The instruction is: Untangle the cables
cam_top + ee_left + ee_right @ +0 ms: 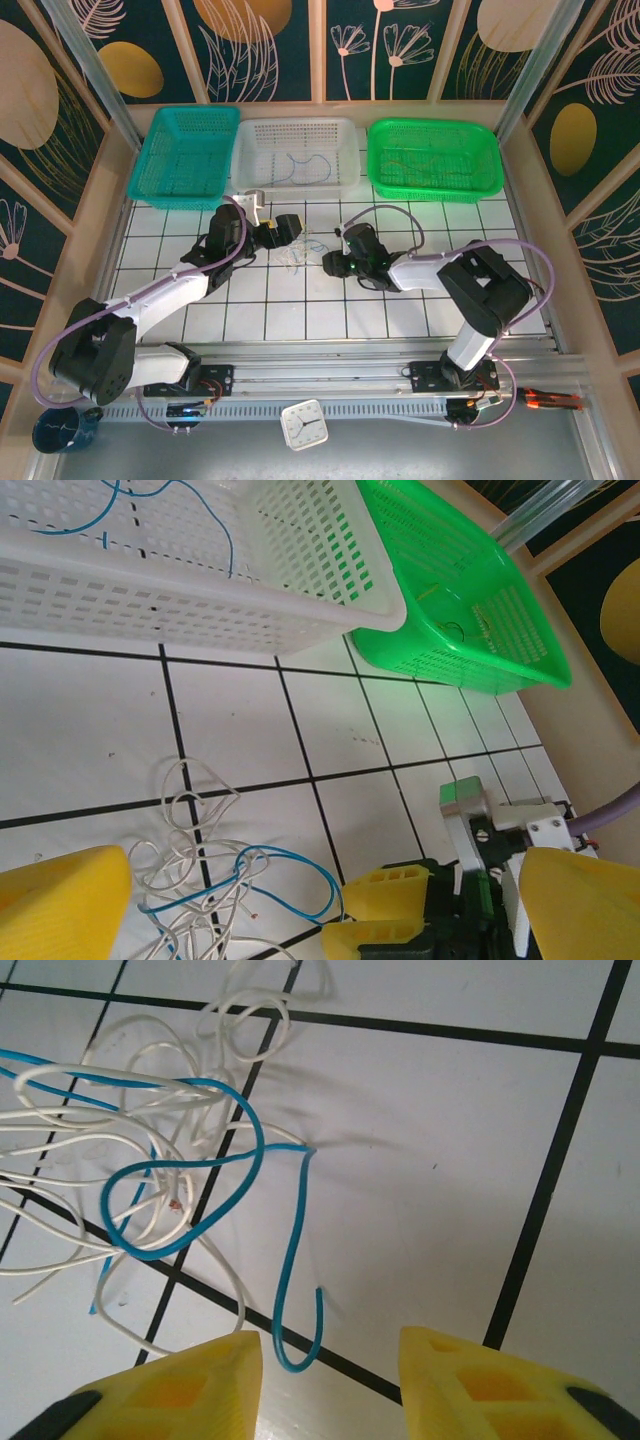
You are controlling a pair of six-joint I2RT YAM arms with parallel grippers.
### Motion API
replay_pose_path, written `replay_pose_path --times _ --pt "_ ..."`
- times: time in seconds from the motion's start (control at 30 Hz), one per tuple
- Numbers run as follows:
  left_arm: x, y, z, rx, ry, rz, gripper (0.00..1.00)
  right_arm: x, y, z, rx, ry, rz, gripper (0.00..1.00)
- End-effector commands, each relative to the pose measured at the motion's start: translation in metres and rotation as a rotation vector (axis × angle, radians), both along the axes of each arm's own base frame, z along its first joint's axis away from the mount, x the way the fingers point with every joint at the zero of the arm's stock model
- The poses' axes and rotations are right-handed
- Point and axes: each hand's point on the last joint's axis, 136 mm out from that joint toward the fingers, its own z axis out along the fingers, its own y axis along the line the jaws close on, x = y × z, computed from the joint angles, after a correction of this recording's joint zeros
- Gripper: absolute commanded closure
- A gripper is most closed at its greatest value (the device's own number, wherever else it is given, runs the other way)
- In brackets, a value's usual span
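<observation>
1. Loose knot of cables (297,256) on the table (446,324), about midway between the left and right edges, somewhat nearer the far edge than the near one.
2. In the knot, several white wires (90,1120) looped over each other, with one blue wire (293,1250) curling through them; blue end bent into a narrow hairpin sticking out of the heap on the right.
3. Just beside the knot on its far-left side, the left gripper (295,232), jaws spread wide, nothing between them.
4. Just to the right of the knot, the right gripper (330,1360), low over the table, jaws partly apart, not clamped on anything; blue hairpin in the gap, nearer one finger than the other, apparently touching neither.
5. Along the far edge, side by side: teal basket (185,155), white basket (250,175), green basket (432,185); another blue strand (225,535) lying in the white basket.
</observation>
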Motion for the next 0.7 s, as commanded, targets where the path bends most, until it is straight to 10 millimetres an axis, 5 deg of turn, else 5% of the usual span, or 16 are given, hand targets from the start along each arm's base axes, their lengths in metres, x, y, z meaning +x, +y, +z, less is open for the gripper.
replay_pose_path --times 0.0,0.13,0.33,0.67 --pt "-0.002 0.003 0.004 -0.015 -0.003 0.006 0.01 0.012 0.008 0.005 -0.004 -0.04 -0.003 0.63" --pt "-0.003 0.003 0.002 -0.014 -0.001 0.005 0.01 0.018 0.012 0.008 0.005 -0.048 -0.006 0.72" --pt "-0.004 0.003 0.001 -0.011 -0.006 -0.001 0.01 0.018 0.01 0.018 0.017 -0.055 0.0 1.0" --pt "-0.005 0.0 -0.004 -0.005 -0.012 -0.024 0.01 0.018 -0.007 0.064 0.056 -0.126 -0.024 1.0"
